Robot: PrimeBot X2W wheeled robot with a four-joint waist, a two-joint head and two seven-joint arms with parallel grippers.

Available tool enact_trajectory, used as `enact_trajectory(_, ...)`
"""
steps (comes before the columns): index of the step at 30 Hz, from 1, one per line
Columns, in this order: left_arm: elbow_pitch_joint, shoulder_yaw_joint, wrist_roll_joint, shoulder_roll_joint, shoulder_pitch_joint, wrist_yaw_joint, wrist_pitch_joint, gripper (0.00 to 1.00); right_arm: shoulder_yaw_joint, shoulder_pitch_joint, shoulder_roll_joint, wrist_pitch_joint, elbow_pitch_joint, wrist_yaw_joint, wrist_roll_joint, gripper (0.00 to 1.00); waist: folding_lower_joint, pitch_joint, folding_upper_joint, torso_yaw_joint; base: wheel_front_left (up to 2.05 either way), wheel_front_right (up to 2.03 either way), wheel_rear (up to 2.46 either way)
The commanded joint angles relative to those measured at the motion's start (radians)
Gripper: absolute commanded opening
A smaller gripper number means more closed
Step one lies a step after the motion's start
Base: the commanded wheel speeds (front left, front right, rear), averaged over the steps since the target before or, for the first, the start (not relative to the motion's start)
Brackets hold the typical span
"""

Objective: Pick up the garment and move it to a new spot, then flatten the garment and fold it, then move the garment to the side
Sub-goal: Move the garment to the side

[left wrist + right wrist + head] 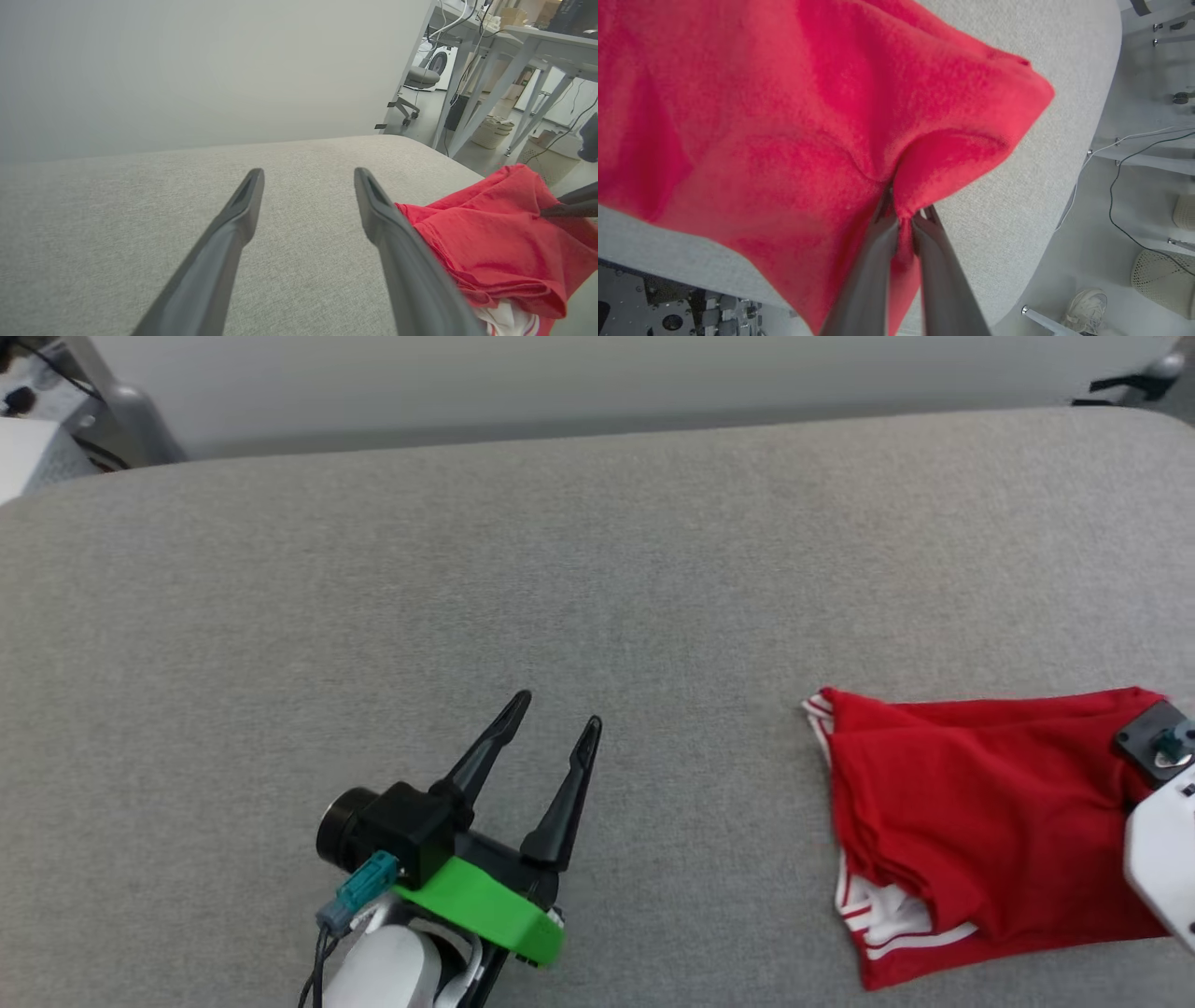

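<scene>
Garment (980, 821): lies at the near right of the grey table (560, 569), close to its right edge. It is gathered into a compact stack of layers, with white sleeve trim at the near-left corner. No print is visible.

Right gripper (906, 212): fingers (873, 261) are pressed almost together, with a ridge of red cloth pinched between the tips on the garment's right side. The cloth puckers toward the pinch. Red cloth fills the wrist view around the pinch, so I cannot tell whether the grip takes the top layer alone or several.

Left gripper (558, 709): spread wide and holding nothing. It hovers over bare table near centre, well left of the garment, tips pointing far.

Step, judged: the grasp is made and a carry is in hand. The stacked layers suggest a finished fold, so this is probably the final shift to the side. The opening pick-up cannot be excluded.

Next move calls for a low, slow lift or drag so the layers do not slide apart. The path should avoid the right edge, where cloth could slip off. The left gripper is free to support the left hem.
</scene>
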State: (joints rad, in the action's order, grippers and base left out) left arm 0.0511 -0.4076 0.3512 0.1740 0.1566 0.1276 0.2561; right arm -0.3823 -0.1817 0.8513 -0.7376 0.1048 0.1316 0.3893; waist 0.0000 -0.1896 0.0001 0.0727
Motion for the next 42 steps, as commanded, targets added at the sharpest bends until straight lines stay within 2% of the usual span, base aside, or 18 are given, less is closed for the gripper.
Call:
enact_trajectory(1, -0.009, -0.01, -0.008, 0.014, 0.031, 0.003, 0.006, 1.0, -0.008, -0.026, 0.036, 0.019, -0.018, -0.001, 0.007, 0.0, 0.0, -0.107, -0.0001, 0.1, 0.0, 0.0, 0.0)
enact_trajectory(5, -0.031, -0.039, -0.015, 0.042, 0.081, 0.003, 0.006, 1.0, -0.022, -0.06, 0.118, 0.083, -0.093, -0.001, 0.023, 0.0, 0.0, -0.178, -0.0001, 0.149, 0.0, 0.0, 0.0)
enact_trajectory(9, -0.061, -0.06, -0.023, 0.076, 0.127, 0.003, 0.006, 1.0, -0.011, -0.117, 0.141, 0.179, -0.199, -0.001, 0.002, 0.0, 0.0, -0.249, -0.0001, 0.188, 0.0, 0.0, 0.0)
enact_trajectory(16, -0.139, -0.087, -0.043, 0.125, 0.193, 0.003, -0.014, 1.0, 0.053, -0.227, 0.089, 0.342, -0.439, -0.001, -0.058, 0.0, 0.0, -0.358, -0.0001, 0.22, 0.0, 0.0, 0.0)
enact_trajectory(25, -0.258, -0.077, -0.053, 0.162, 0.246, -0.006, -0.073, 1.0, 0.216, -0.372, -0.009, 0.52, -0.738, -0.001, -0.164, 0.0, 0.0, -0.447, -0.0001, 0.2, 0.0, 0.0, 0.0)
enact_trajectory(37, -0.312, -0.059, -0.049, 0.188, 0.241, -0.024, -0.089, 1.0, 0.351, -0.483, -0.106, 0.646, -0.924, -0.001, -0.286, 0.0, 0.0, -0.487, -0.0001, 0.179, 0.0, 0.0, 0.0)
enact_trajectory(38, -0.31, -0.06, -0.047, 0.188, 0.24, -0.025, -0.087, 1.0, 0.356, -0.488, -0.11, 0.648, -0.934, -0.001, -0.296, 0.36, 0.0, -0.484, -0.0001, 0.178, 0.0, 0.0, 0.0)
enact_trajectory(39, -0.306, -0.061, -0.045, 0.186, 0.239, -0.026, -0.085, 1.0, 0.363, -0.493, -0.114, 0.654, -0.946, -0.001, -0.309, 0.88, 0.0, -0.478, -0.0001, 0.176, 0.0, 0.0, 0.0)
enact_trajectory(40, -0.299, -0.062, -0.042, 0.184, 0.238, -0.026, -0.081, 1.0, 0.37, -0.497, -0.119, 0.66, -0.958, -0.001, -0.319, 1.0, 0.0, -0.468, -0.0001, 0.173, 0.0, 0.0, 0.0)
enact_trajectory(42, -0.286, -0.063, -0.037, 0.178, 0.236, -0.027, -0.07, 1.0, 0.379, -0.499, -0.122, 0.667, -0.976, -0.001, -0.332, 1.0, 0.0, -0.446, -0.0001, 0.169, 0.0, 0.0, 0.0)
